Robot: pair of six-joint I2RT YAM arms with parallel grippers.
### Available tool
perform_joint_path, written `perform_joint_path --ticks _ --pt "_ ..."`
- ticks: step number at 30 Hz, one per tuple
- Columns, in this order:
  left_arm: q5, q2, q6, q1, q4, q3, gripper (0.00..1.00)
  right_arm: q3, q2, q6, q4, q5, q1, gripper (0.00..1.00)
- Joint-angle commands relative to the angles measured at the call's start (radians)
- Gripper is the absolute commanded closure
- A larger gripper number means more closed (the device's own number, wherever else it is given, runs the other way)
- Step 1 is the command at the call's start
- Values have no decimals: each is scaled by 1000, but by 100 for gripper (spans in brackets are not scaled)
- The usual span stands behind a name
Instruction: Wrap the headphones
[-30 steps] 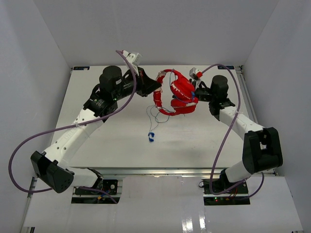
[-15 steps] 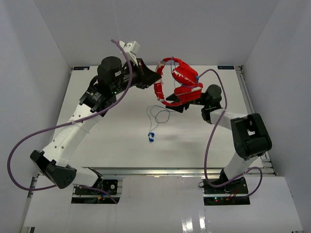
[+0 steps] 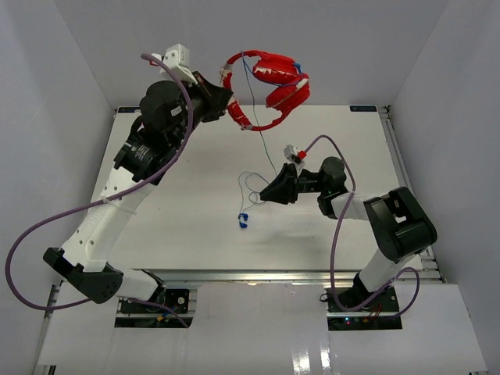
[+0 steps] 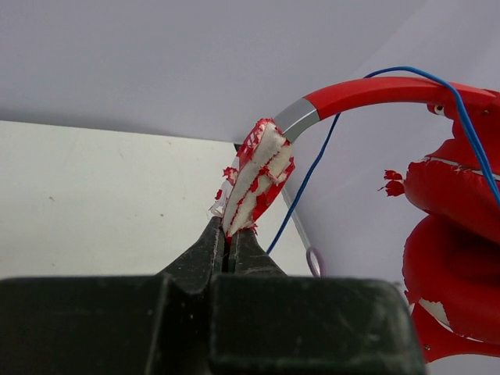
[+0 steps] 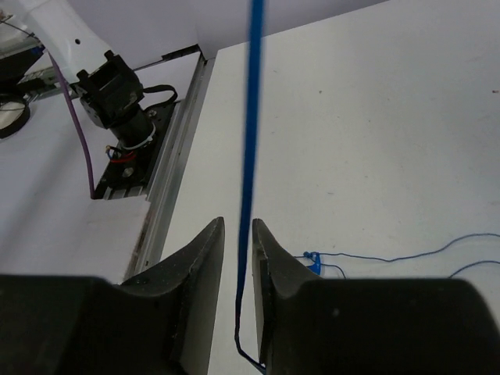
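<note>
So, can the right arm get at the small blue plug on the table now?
Probably yes. The blue plug lies bare on the table just beyond the right hand, nothing between them. But the blue cord runs between its fingers, so it may have to clear that first.

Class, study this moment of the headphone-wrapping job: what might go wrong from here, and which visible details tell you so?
1. The left gripper pinches the headphones only by the flaking headband padding, high above the table; the padding may tear or slip, dropping them.
2. The blue cord passes through the right gripper, its fingers slightly apart; it may slide out, or strain at the earcup if tugged.
</note>
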Motion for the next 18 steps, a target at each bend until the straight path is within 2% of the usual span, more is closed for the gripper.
perform_joint_path --ticks 1,4,6,9,12,15,18 --pt "-210 -26 -26 -4 56 71 100 -11 -69 -69 -2 -6 29 77" --pt "-336 -16 51 -4 76 73 100 -20 -131 -167 -165 24 37 92" --pt "-397 -3 92 -4 87 64 100 -7 -202 -299 -311 68 39 92" --pt "-481 10 205 -1 125 25 100 48 -350 -593 -688 171 57 92" --pt "-549 10 337 7 221 -71 100 114 -483 -799 -1016 318 91 92" --pt "-588 18 408 18 282 -151 100 201 -554 -966 -1250 443 155 92" --pt "-594 52 452 23 303 -195 100 291 -571 -1079 -1373 552 195 92"
